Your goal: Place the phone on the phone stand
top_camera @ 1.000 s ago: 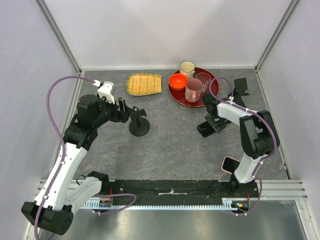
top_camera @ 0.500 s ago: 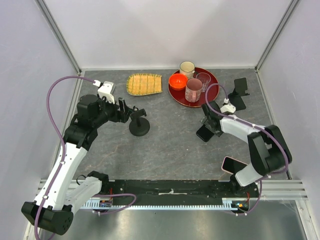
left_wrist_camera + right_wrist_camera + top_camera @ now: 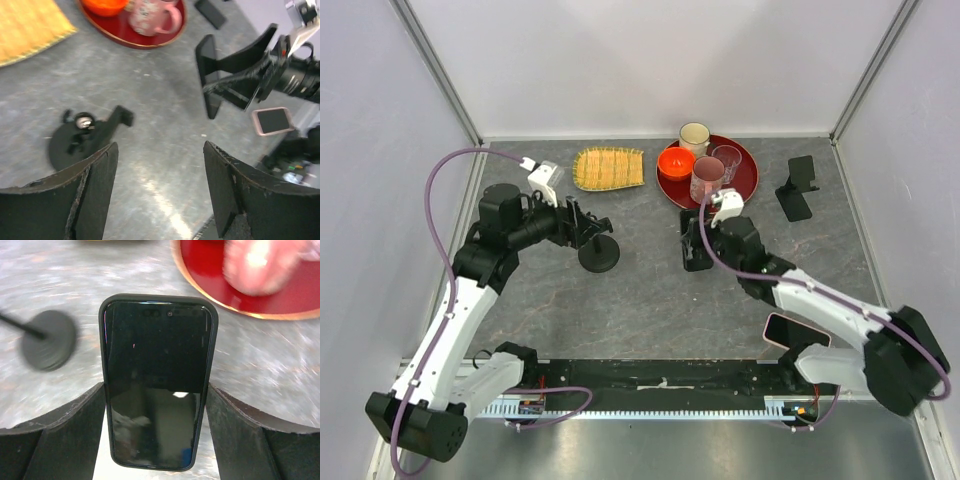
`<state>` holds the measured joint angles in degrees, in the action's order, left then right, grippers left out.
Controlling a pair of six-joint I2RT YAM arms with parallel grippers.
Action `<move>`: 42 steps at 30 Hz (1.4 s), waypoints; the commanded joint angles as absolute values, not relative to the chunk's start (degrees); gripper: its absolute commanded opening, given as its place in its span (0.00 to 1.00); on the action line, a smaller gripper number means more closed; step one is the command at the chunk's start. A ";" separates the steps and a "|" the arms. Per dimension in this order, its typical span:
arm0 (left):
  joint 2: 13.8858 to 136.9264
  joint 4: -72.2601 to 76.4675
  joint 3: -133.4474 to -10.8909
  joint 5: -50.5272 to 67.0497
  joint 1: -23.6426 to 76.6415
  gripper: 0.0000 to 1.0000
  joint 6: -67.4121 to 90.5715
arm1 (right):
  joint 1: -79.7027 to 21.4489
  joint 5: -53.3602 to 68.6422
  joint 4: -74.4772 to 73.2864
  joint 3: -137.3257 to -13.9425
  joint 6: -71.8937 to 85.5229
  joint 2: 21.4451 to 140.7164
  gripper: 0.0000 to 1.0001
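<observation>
Right pincer [image 3: 156, 390]: closed on the long sides of the black phone [image 3: 157, 340], one finger against each edge, screen facing the wrist camera. From above, the phone is held roughly on end near the middle of the table [image 3: 650, 300], just in front of the red tray [image 3: 745, 185]. Its lower edge is clear of the surface.

Right arm: stretched low from its base at the near right, forearm running left and away, wrist turned toward the far side.

Left pincer [image 3: 160, 147]: fingers wide apart, nothing between them.

Left arm: rises from the near-left base, elbow high beside the left wall, forearm pointing right, with the pincer high above the table, clear of the phone stand [image 3: 598, 250].

Phone stand: one, with a round base and a slanted stem, on the table left of centre, well apart from the held phone and carrying nothing.

Phones, two:
- the black one in the right pincer
- one pink phone [image 3: 790, 330], flat on the table by the right arm's base

Stands, two:
- the round-based one
- a second stand [image 3: 798, 190], angular, at the far right

Tray, one, at the far centre, holding:
- one orange bowl [image 3: 675, 162]
- one pink mug [image 3: 707, 180]
- one clear glass [image 3: 726, 158]
- one white cup [image 3: 695, 135], at its far rim

Woven mat [image 3: 609, 168]: one, yellow, left of the tray.
</observation>
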<state>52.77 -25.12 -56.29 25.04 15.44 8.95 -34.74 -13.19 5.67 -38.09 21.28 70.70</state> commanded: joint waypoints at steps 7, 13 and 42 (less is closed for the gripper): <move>56.16 -20.83 -59.59 46.49 15.56 0.71 28.12 | -50.61 -0.09 18.11 -38.05 1.77 58.80 0.00; 54.49 -21.71 -59.77 42.98 18.45 0.70 31.11 | -63.27 -9.04 18.19 -41.04 -3.86 61.87 0.00; 54.49 -30.24 -55.90 40.87 30.05 0.74 21.88 | -74.97 -22.15 22.85 -42.10 -6.94 62.58 0.00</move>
<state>54.15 -30.98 -55.72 40.84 28.38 24.03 -74.43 -20.45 16.75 -39.48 -6.20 65.39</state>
